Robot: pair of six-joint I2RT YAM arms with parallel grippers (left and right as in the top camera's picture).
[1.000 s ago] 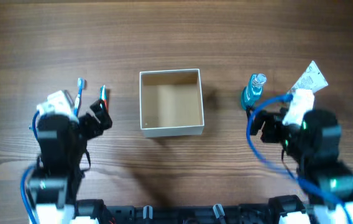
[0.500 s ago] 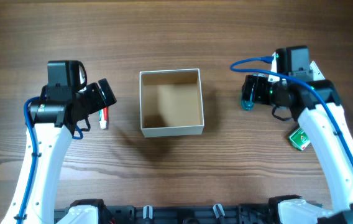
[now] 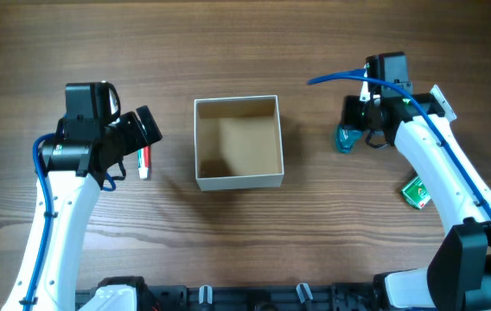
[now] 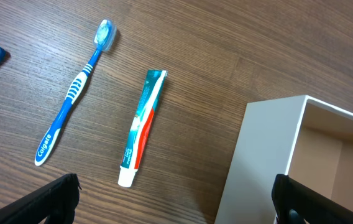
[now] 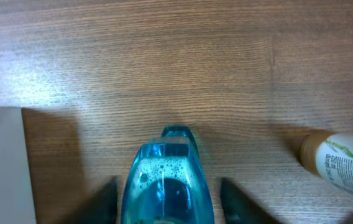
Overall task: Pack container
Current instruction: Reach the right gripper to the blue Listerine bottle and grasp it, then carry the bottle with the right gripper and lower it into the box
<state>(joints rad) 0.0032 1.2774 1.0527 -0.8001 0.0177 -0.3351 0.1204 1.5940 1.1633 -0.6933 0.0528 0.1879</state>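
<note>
The wooden counter [image 3: 245,43] carries the white-walled container [image 3: 237,180] at its middle; to its left a toothpaste tube [image 4: 142,127] and blue toothbrush [image 4: 71,99] lie side by side, to its right a blue bottle [image 3: 346,138] and a green packet [image 3: 416,192]

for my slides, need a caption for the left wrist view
Open left gripper above toothpaste and toothbrush lying near the container

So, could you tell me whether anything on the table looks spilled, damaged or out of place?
Nothing stands out. The container sits square and empty, the toothpaste and toothbrush lie flat and intact beside it, and no liquid shows around the blue bottle.
</note>
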